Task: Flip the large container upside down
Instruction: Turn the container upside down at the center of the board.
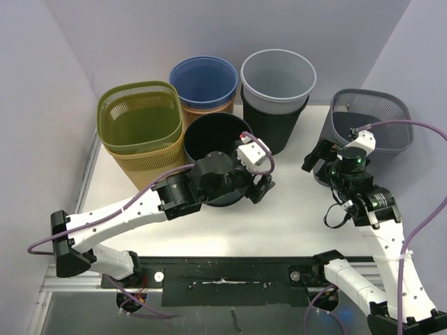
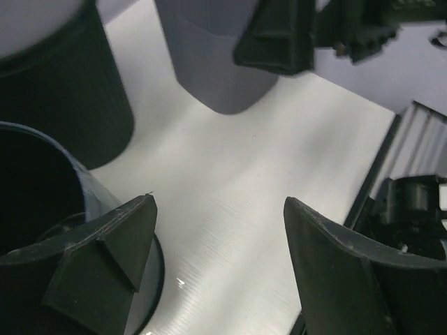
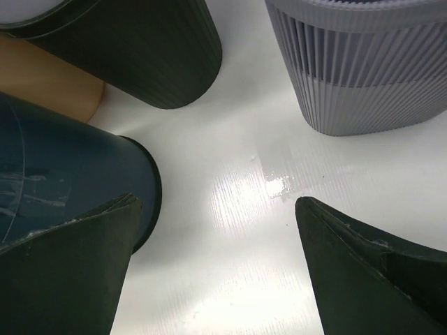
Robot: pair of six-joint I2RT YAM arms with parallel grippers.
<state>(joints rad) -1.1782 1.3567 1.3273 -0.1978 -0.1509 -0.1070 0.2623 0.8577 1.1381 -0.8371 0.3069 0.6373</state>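
The large container [image 1: 209, 139] is a dark navy round bin standing upright with its mouth up, in the middle of the table. My left gripper [image 1: 262, 187] hangs open at the bin's right side. In the left wrist view the gripper [image 2: 220, 209] has only bare table between its fingers, and one finger [image 2: 105, 244] lies against the view of the bin's outer wall [image 2: 105, 209]. My right gripper [image 1: 318, 162] stands open further right, above the table. In its wrist view the gripper [image 3: 216, 209] holds nothing, with the navy bin [image 3: 63, 174] to its left.
An olive mesh bin [image 1: 140, 118] sits in a tan one [image 1: 150, 164] at the back left. A blue bin [image 1: 204, 80] stands behind the navy one. A grey bin [image 1: 278, 73] is nested in a black ribbed bin [image 1: 276, 125]. A grey mesh bin [image 1: 370, 118] is at the right.
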